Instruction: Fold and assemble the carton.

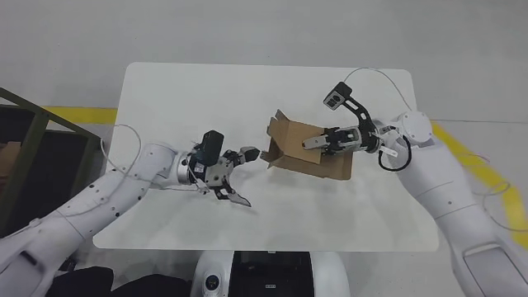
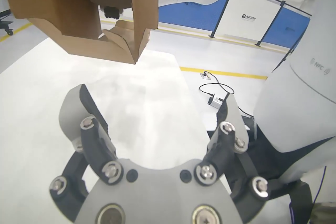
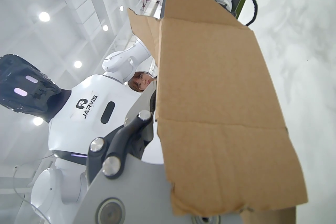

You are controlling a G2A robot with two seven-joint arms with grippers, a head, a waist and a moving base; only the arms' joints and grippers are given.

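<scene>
The brown carton is partly unfolded, its flaps spread at the end facing my left arm, over the middle of the white table. My right gripper is shut on one carton wall and comes in from the right. In the right wrist view, that wall covers most of the gripper, and one finger shows at its edge. My left gripper is open and holds nothing, a short way left of the carton's flaps. In the left wrist view, the carton hangs above the table beyond the open left gripper.
A dark green rack stands off the table's left side. The table's near edge lies close below the left gripper. On the floor beyond the table's corner, a small box with a cable lies.
</scene>
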